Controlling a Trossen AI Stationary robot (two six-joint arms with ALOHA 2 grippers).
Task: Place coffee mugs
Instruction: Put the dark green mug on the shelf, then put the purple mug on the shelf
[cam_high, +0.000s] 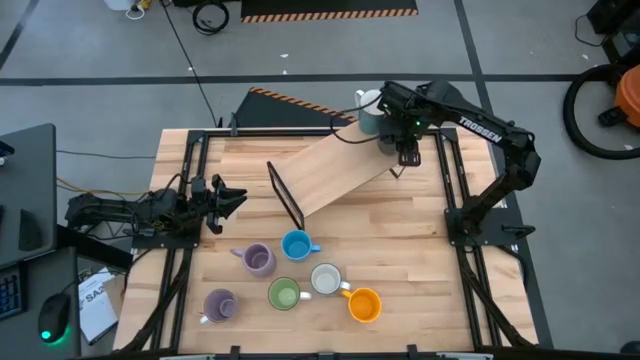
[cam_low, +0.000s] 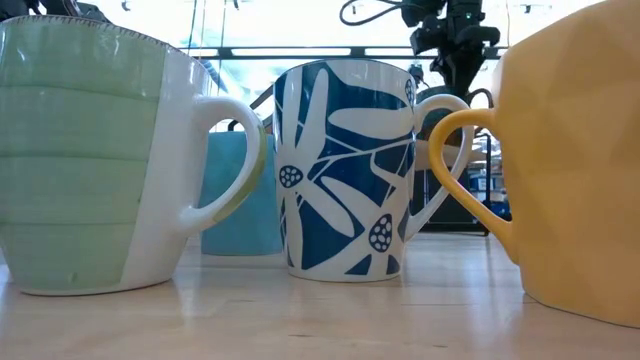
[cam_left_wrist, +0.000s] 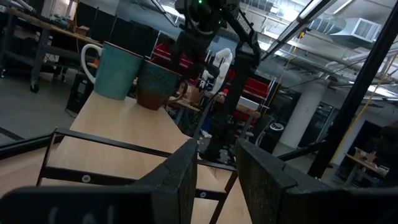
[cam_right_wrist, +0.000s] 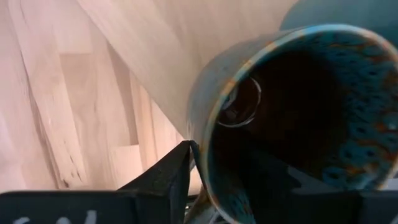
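Two coffee mugs stand at the far right end of a raised wooden board (cam_high: 330, 172): a teal one with a white handle (cam_left_wrist: 115, 70) and a dark brown one with a speckled blue inside (cam_left_wrist: 158, 86). My right gripper (cam_right_wrist: 214, 177) is over the brown mug (cam_right_wrist: 311, 106), pointing down and open, one finger inside the rim and one outside. Several more mugs rest on their bases on the table's near part: lilac (cam_high: 258, 260), blue (cam_high: 296, 245), white (cam_high: 326, 279), green (cam_high: 284, 294), orange (cam_high: 364, 304), lilac (cam_high: 219, 305). My left gripper (cam_left_wrist: 214, 165) waits open at the left. My right gripper comes from above with its fingers on either side of the brown mug's wall at the rim (cam_right_wrist: 200, 155). The outer finger (cam_right_wrist: 171, 177) stands right beside the wall; I cannot tell whether it touches. The mug stands upright on the board.
The board runs level from a black stand (cam_high: 287, 197) at mid-table toward the far right corner. Black frame rails (cam_high: 188, 180) run along the table's left and right sides. In the low view, the green (cam_low: 90, 160), flowered (cam_low: 345, 170) and orange (cam_low: 580, 150) mugs fill the foreground.
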